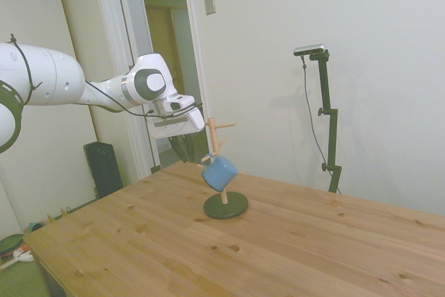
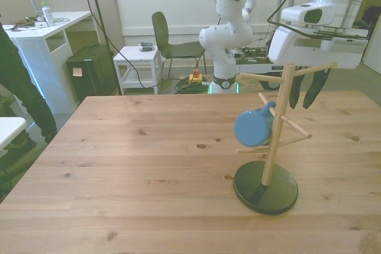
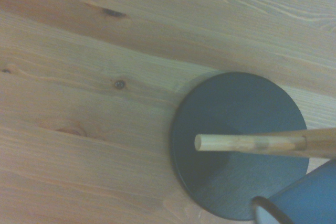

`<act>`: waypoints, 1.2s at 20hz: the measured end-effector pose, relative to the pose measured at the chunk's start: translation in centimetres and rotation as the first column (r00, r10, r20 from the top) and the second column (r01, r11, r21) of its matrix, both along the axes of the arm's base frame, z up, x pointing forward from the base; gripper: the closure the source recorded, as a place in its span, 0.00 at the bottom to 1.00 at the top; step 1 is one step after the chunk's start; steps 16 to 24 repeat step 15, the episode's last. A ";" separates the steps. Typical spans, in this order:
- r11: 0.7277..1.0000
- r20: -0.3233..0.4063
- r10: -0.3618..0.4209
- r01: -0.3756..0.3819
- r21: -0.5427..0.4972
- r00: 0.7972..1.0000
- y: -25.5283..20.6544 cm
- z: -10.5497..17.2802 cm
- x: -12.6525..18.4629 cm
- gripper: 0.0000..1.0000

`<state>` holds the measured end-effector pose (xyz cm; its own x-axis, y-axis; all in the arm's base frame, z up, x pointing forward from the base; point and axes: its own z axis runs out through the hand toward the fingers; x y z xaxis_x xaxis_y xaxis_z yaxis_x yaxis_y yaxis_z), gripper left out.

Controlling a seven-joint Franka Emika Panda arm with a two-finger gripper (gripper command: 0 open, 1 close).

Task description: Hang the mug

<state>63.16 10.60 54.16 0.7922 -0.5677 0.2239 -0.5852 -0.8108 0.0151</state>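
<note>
The light-blue mug hangs tilted by its handle on a lower peg of the wooden rack, clear of the table. In the front view the mug sits on the left side of the rack post, above the round dark base. My gripper hovers just behind the rack's top pegs, nearly closed, with nothing between its dark fingers and apart from the mug. From the side the gripper is left of the rack. The wrist view looks down on the base, a peg and the mug's rim.
The wooden table stretches toward the front view's left of the rack. A person's dark trouser leg shows at that view's left edge, off the table. Behind the table stand a chair and a white desk.
</note>
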 end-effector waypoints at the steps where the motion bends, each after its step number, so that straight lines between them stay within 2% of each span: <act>1: 1.000 0.005 0.001 -0.001 0.003 1.000 0.3 0.3 0.0 0.00; 7: 0.998 0.024 -0.012 0.010 0.069 1.000 1.8 0.2 -1.4 0.00; 10: 0.993 0.049 -0.026 0.020 0.112 0.998 1.5 0.0 -4.2 0.00; 15: 0.987 0.085 -0.031 0.017 0.158 0.996 2.1 0.0 -10.8 0.00; 24: 0.987 0.085 -0.031 0.017 0.158 0.996 2.1 0.0 -10.8 0.00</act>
